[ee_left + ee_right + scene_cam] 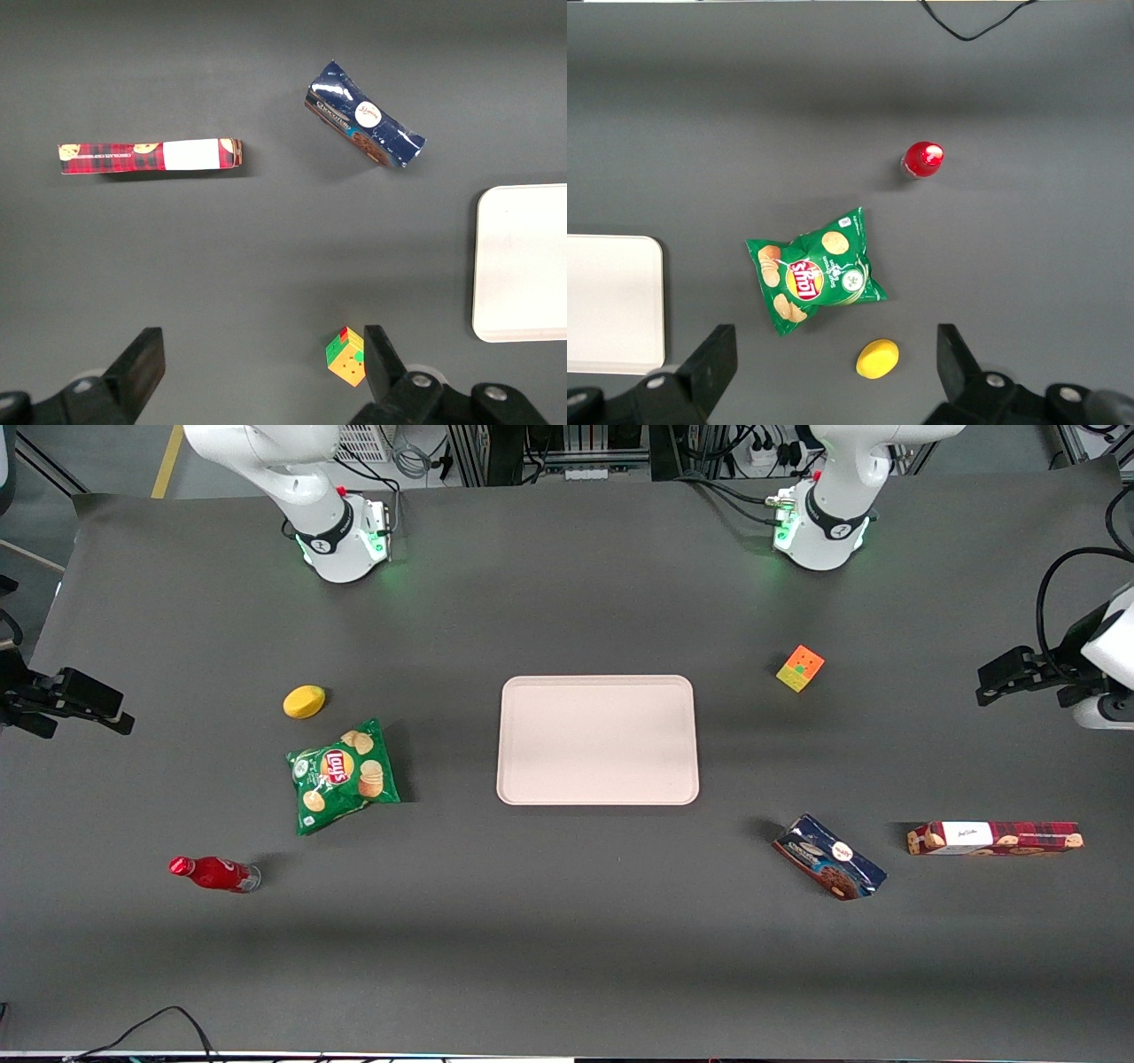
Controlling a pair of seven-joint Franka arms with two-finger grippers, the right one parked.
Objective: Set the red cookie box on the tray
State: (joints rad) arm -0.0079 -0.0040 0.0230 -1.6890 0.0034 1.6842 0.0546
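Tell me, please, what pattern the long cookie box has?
Red tartan, on the cookie box; clearest in the left wrist view, where the open gripper hovers.

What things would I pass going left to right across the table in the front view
Red bottle → lemon → chip bag → tray → puzzle cube → blue cookie package → red cookie box → open gripper, at the working arm's table end.
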